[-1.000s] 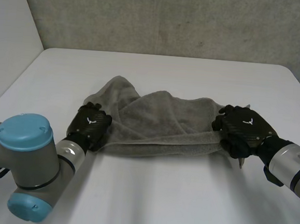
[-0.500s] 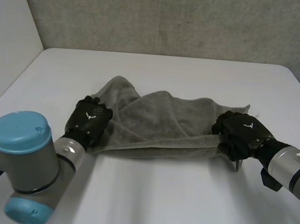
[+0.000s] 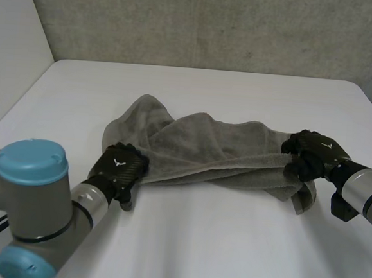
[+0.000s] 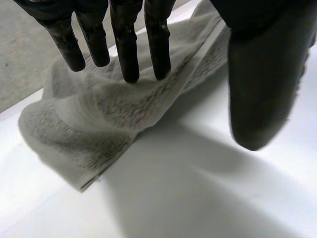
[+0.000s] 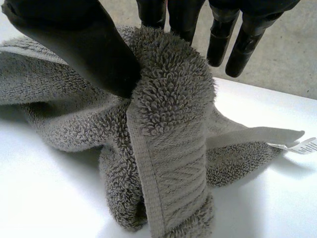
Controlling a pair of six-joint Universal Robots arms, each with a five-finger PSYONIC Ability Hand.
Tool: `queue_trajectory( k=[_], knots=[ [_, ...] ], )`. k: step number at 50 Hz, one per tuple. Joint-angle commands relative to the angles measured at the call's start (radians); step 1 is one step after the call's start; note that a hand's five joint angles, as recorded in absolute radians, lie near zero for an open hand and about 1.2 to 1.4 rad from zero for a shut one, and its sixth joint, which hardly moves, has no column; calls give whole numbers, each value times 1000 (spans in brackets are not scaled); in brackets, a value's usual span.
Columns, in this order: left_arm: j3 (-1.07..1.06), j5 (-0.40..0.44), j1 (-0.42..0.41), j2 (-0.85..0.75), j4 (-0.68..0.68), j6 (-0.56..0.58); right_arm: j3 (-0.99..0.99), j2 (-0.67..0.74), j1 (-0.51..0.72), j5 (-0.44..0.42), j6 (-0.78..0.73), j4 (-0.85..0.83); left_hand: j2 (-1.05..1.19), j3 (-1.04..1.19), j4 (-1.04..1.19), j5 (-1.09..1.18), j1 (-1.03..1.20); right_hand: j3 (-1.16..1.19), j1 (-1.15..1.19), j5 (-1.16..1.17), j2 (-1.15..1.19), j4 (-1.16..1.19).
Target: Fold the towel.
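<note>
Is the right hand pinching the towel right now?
Yes, the right hand has a bunched fold of the towel pinched between its thumb and fingers.

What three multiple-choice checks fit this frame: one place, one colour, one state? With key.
1. Where on the towel is the right hand? A) its right end B) its middle C) its left end
2. What colour is the towel? A) blue B) grey C) red
3. What is the right hand doing? A) open, off the towel B) curled, holding nothing C) pinching a towel fold
Key: 1 A: the head view shows it at the right end. 2 B: grey pile in every view. 3 C: its wrist view shows thumb and fingers closed on a fold.
</note>
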Motion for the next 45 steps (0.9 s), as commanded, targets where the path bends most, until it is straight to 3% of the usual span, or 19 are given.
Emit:
queue_trajectory(
  k=[1,19,21,22,23,24,26,30,32,39,45],
  knots=[
    [83,-118,-2,-86,25,1,9,-3,0,-4,-5,2,-114,-51,-59,-78,-121,-43,89,53,77,-76],
    [215,-128,-27,-174,42,1,12,-3,-2,-9,-5,2,15,-51,-59,51,8,-43,89,53,77,-76],
    [244,-130,-27,-184,42,-3,12,-3,-3,-9,-5,1,260,-51,-59,296,253,-43,89,53,77,-76],
    [244,-130,-27,-184,42,-3,12,-3,-3,-9,-5,1,262,-51,-59,298,255,-43,89,53,77,-76],
    [258,-130,-25,-187,42,-7,10,-3,-8,-9,-5,2,511,-51,-59,548,505,-43,89,53,77,-76],
    [258,-130,-25,-187,42,-7,9,-4,-13,-12,-5,2,514,-51,-59,550,507,-43,89,53,77,-76],
    [270,-122,-16,-178,37,-38,7,-6,-17,-13,-5,5,911,-51,-59,947,904,-43,89,53,77,-76],
    [261,-113,-10,-158,33,-81,7,-35,-28,-10,-3,13,913,-51,-59,949,906,-43,89,53,77,-76],
    [243,-98,9,-76,28,-116,6,-53,-26,-10,-3,18,913,-51,-59,949,906,-43,89,53,77,-76],
    [174,-29,21,61,25,-121,9,-124,-23,-32,-25,71,913,-51,-59,949,906,-43,89,53,77,-76],
    [131,-13,48,107,-19,-121,28,-132,-25,-33,-153,107,913,-51,-59,949,906,-43,89,53,77,-76]
  ],
)
